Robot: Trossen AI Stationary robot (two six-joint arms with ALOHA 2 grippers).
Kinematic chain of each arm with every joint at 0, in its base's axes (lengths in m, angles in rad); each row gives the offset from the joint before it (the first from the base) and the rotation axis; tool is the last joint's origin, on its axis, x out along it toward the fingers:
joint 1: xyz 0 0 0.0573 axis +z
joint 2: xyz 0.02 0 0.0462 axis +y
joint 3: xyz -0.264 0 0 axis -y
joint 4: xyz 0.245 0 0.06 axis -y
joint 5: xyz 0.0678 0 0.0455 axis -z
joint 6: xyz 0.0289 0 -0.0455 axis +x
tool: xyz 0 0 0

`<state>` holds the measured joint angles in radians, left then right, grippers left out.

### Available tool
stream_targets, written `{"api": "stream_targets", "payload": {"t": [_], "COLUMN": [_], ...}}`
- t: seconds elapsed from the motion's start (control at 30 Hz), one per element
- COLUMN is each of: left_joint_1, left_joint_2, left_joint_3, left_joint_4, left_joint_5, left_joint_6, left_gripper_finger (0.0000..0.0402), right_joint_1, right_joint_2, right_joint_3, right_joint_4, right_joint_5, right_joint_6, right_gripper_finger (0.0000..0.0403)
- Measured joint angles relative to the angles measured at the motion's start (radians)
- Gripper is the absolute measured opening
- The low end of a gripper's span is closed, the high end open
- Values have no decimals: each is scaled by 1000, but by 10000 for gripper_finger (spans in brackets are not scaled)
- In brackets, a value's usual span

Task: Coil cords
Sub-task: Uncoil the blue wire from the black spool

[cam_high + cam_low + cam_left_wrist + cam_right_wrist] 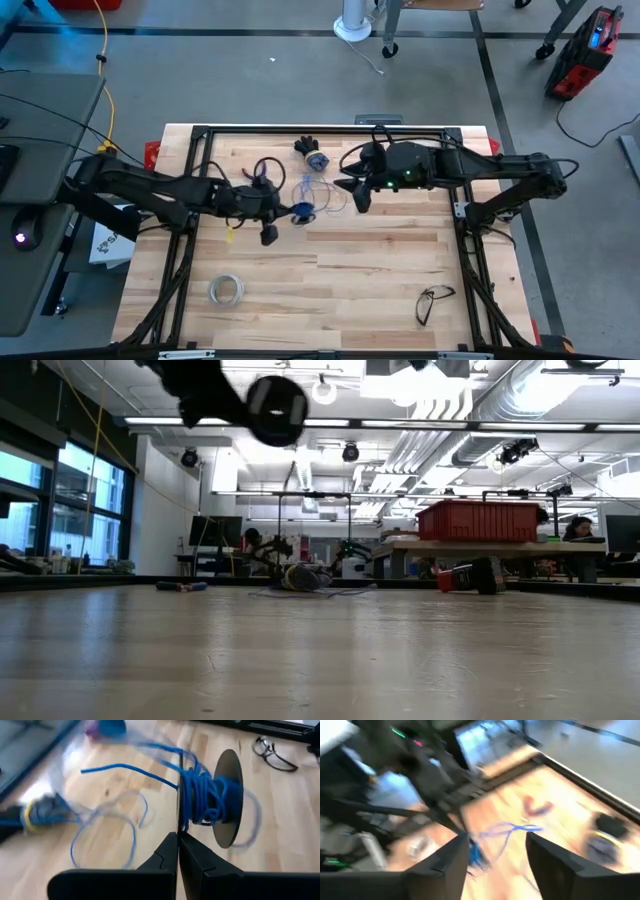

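A small dark spool wound with thin blue wire hangs above the wooden table, with my left gripper shut on it; in the high view it sits mid-table. Loose loops of the wire trail from the spool toward the table's right and far side. My right gripper hovers just right of those loops. Its fingers stand open, with wire showing beyond the gap. The low view shows the spool high above the tabletop. My left gripper pinches the rim of the spool's near flange, a thin black disc seen edge-on, between its two fingertips. The spool is lifted clear of the table, its axis about level. Wire strands run off it slack.
A dark bundle with a bluish part lies near the far edge. A whitish ring of tape lies near the front left and a pair of glasses near the front right. Black frame rails border the table.
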<state>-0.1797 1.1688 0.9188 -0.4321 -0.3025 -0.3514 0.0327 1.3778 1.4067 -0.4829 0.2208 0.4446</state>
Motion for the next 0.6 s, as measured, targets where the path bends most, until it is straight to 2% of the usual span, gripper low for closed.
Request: {"api": "stream_targets", "payload": {"t": [0.1, 0.2, 0.23, 0.3, 0.37, 0.47, 0.53, 0.6], "left_joint_1": [10, 40, 48, 50, 45, 81, 129, 182], "left_joint_2": [-55, -85, -96, -122, -132, -110, -93, -84], "left_joint_3": [0, -1, -2, -2, -2, -2, -5, -6], "left_joint_4": [-124, -192, -148, 59, 320, 651, 777, 866], "left_joint_5": [123, 237, 263, 283, 236, 65, -30, -72], "left_joint_6": [-173, -327, -332, -234, -87, 139, 222, 224], "left_gripper_finger": [0, 0, 0, 0, 0, 0, 0, 0], "right_joint_1": [0, -1, 0, 8, 21, 35, 43, 48], "right_joint_2": [-7, -7, -7, -5, -3, -8, -20, -42], "right_joint_3": [0, 0, 0, 0, 0, 0, 0, 0], "right_joint_4": [-99, -110, -92, -37, 25, 132, 185, 224], "right_joint_5": [32, -30, -64, -133, -180, -199, -203, -203], "right_joint_6": [9, 26, 25, 14, -9, -34, -42, -45], "right_gripper_finger": [203, 203, 203, 203, 203, 204, 204, 204]}}
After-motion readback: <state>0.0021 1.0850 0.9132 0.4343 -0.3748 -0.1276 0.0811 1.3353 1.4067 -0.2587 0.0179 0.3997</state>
